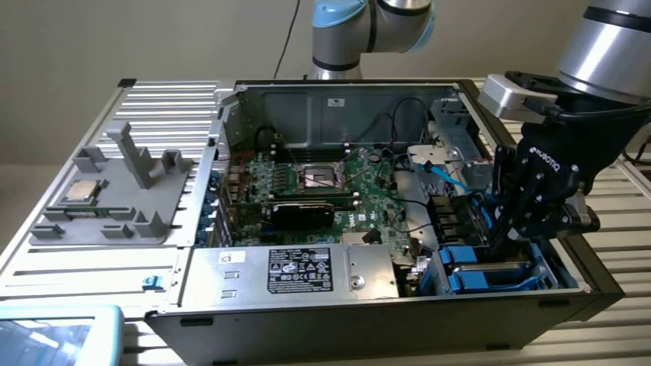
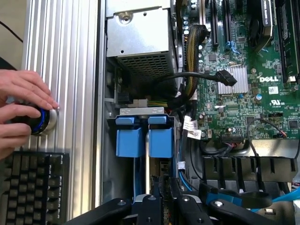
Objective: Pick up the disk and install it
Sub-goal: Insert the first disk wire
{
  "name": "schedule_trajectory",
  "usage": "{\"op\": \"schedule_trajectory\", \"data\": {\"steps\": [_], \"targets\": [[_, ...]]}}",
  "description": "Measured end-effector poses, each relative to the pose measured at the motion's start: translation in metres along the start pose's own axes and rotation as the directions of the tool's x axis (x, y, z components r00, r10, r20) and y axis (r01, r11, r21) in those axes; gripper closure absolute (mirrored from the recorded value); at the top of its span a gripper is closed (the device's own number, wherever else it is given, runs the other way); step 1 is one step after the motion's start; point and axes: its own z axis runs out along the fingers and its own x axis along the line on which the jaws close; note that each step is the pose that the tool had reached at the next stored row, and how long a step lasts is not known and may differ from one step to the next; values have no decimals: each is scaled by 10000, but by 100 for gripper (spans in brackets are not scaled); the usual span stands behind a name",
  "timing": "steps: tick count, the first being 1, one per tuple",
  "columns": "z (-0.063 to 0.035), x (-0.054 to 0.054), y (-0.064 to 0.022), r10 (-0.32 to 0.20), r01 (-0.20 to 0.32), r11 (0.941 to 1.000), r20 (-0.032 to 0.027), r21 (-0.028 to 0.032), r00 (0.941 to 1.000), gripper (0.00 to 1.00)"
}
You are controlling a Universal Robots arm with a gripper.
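**Gripper** [image 2: 164, 188]: black fingers are drawn close together with only a narrow gap, clenched on the end of the disk [image 1: 490, 276] down in the drive bay. The arm leans in over the case wall on the exterior view's right.

**Disk:** sits in the bay at the near corner of the case [image 1: 336, 328], on the exterior view's right, just inside the near wall. A blue bracket shows around a grey strip. The long axis looks to run along the near wall. One end is under the fingers, the other points at the power box [image 1: 295, 271], which takes up the left half of that wall. In the wrist view two blue bracket tabs sit side by side just beyond the fingertips. A thin silver edge lies between them, aimed straight at the power box's mesh side. Fully seated or not: cannot tell.

**Main board** [image 1: 315, 179]: lies on the case floor behind the power box, with black cables crossing it. A blue cable [image 1: 460, 183] drops along the same wall toward the bay, close to the gripper.

**Grey tray** [image 1: 97, 229]: on the table [image 1: 91, 267], beside the case wall on the exterior view's left. A small square chip [image 1: 81, 192] lies near the tray's outer edge.

**Wrist view, table beside the case:** a person's hands [image 2: 21, 89] rest on a round button [image 2: 47, 119] with a blue ring. A black keyboard [image 2: 33, 187] lies just beside it.
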Motion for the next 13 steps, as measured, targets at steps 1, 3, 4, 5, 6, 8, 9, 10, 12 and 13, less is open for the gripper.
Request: {"op": "schedule_trajectory", "data": {"steps": [1,3,4,5,6,8,9,10,12,13], "targets": [[1,0,0,13,-13,10000,2,-2,10000,83],[2,0,0,32,-32,10000,5,-6,10000,83],[3,0,0,41,-41,10000,2,-8,10000,83],[4,0,-1,48,-48,10000,-5,-9,10000,83],[6,-1,-1,50,-50,10000,-19,-8,10000,83],[5,0,-1,52,-52,10000,-26,-8,10000,83],[6,-3,-1,54,-54,10000,-41,-8,10000,83],[5,-10,-1,58,-58,10000,-70,-7,10000,83],[0,-34,1,72,-72,10000,-164,-3,9998,83],[-2,-42,2,76,-76,10000,-197,-1,9998,83]]}}
